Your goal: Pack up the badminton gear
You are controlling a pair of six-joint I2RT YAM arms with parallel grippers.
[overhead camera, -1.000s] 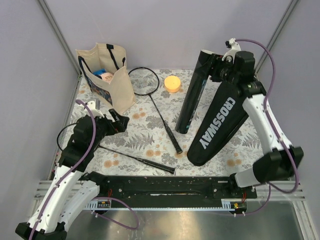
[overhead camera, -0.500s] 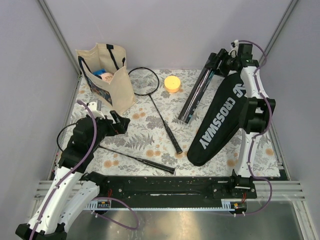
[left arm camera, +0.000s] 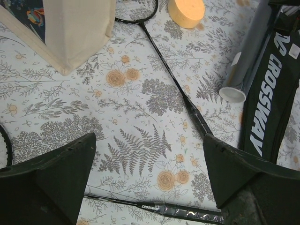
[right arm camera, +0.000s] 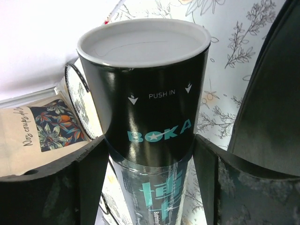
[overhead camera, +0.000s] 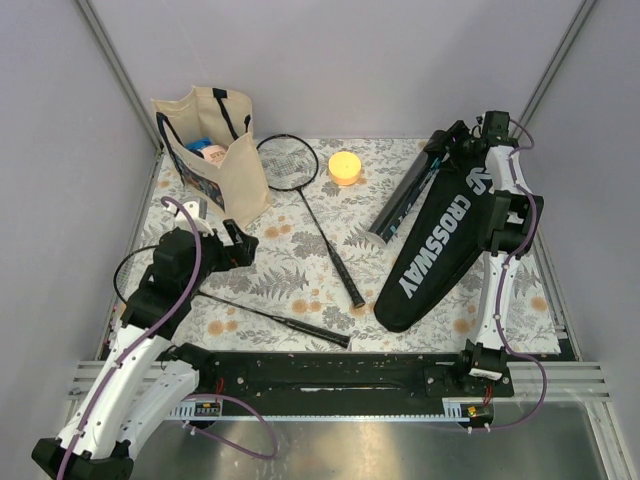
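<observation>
Well, the relation I care about sits at my right gripper [overhead camera: 452, 142], far out along the right side of the table [overhead camera: 300, 270]. The black tube [overhead camera: 408, 195] starts between its jaws and runs away from it on a slant, toward the arm bases and off to the gripper's left. Its white-rimmed end rests down on the table. In the wrist view the two fingers [right arm camera: 51, 197] flank the lettered wall closely, one on each side. I cannot tell whether they are pressing it or only standing against it, so I treat the tube as possibly loose.

The CROSSWAY cover [overhead camera: 440, 240] lies just beside the tube on the gripper's right, with its long axis nearly parallel to the tube's.

My left gripper [overhead camera: 240, 245] hangs spread wide with nothing between its fingers, well apart from the tube. The things near it are the rackets. The near racket [overhead camera: 270, 315] runs crosswise just behind it, toward the bases, and the far racket [overhead camera: 325, 225] slants across ahead of it, handle end pointing at the cover.

So I judge the tube to be the right arm's job alone. Any move there has to respect that long axis. Pivoting about the far end would sweep the white-rimmed end either onto the cover or toward the far racket's handle, which lies near it.
</observation>
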